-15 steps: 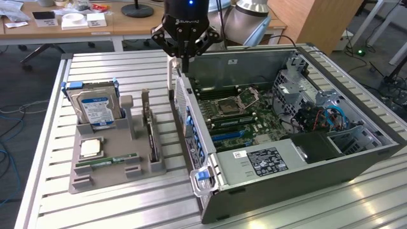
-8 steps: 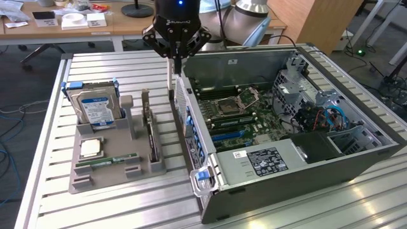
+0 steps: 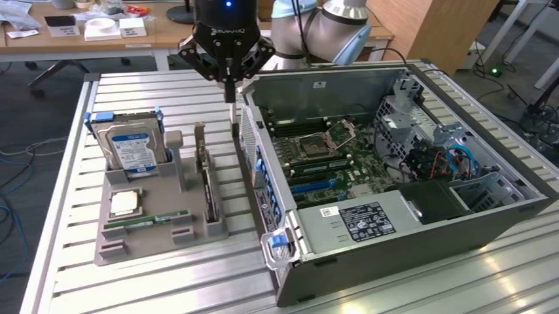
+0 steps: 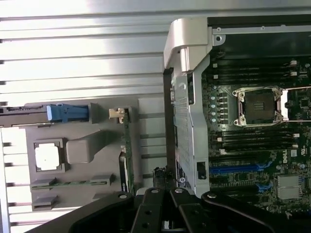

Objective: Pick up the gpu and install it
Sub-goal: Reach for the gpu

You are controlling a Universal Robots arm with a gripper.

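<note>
The arm (image 3: 325, 26) hangs over the back of the slatted metal table (image 3: 157, 91), and its black fingers (image 3: 230, 85) point straight down, pressed together, above the narrow gap between the grey tray (image 3: 131, 252) and the open computer case (image 3: 393, 239). From here I can't see them gripping anything. The gpu (image 3: 208, 190) stands on edge in a slot along the side of the tray nearest the case, its silver bracket end toward the arm, below the fingers and apart from them. In the wrist view the gpu (image 4: 127, 150) shows edge-on, just beside the case wall (image 4: 187, 53). Also in the tray are a blue-labelled hard drive (image 3: 131, 149) standing upright, a square processor chip (image 3: 125, 203) and a green memory stick (image 3: 148, 221) standing on its long edge. The case lies on its side with its motherboard (image 3: 323, 157) exposed.
</note>
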